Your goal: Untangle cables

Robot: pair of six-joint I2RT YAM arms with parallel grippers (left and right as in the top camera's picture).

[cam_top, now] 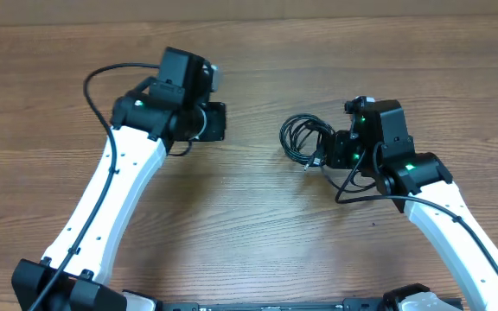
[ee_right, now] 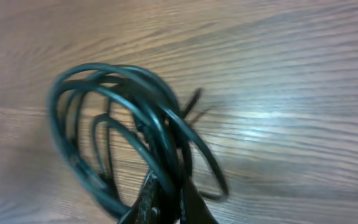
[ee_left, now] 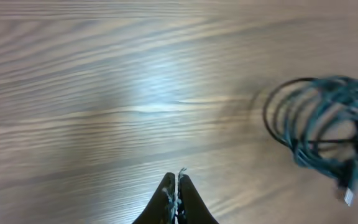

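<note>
The cables (cam_top: 303, 136) hang as one tangled black coil above the wooden table, right of centre, with a small plug end (cam_top: 312, 164) poking out below. My right gripper (cam_top: 332, 149) sits at the coil's right edge. In the right wrist view its jaws (ee_right: 166, 194) are shut on several strands of the cables (ee_right: 120, 124). My left gripper (cam_top: 218, 123) hovers well to the left of the coil, shut on a small thin twisted piece. The left wrist view shows its closed tips (ee_left: 178, 182) over bare wood, and the cables (ee_left: 325, 127) blurred at the far right.
The wooden table (cam_top: 249, 225) stretches all round the coil. The white arms carry thicker black wires (cam_top: 102, 78) of their own.
</note>
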